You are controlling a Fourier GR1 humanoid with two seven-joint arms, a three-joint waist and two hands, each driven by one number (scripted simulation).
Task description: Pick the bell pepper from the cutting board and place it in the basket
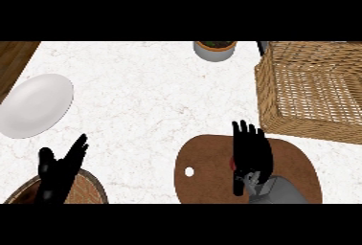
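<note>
Fingers of the right hand [251,153] lie straight and flat over the round brown cutting board [205,184], pointing toward the wicker basket [311,86]. Almost all of the bell pepper [232,164] is hidden beneath that hand — only a thin red sliver shows at the hand's left edge, on the board. Whether the hand touches it cannot be made out. The basket sits beyond the board at the right, cut off by the view's edge. A left hand [60,170] rests open at lower left, fingers up, over a round woven mat [88,189] that is partly hidden. A white plate [35,105] lies at far left, and a grey pot [214,50] at the top is cropped.
</note>
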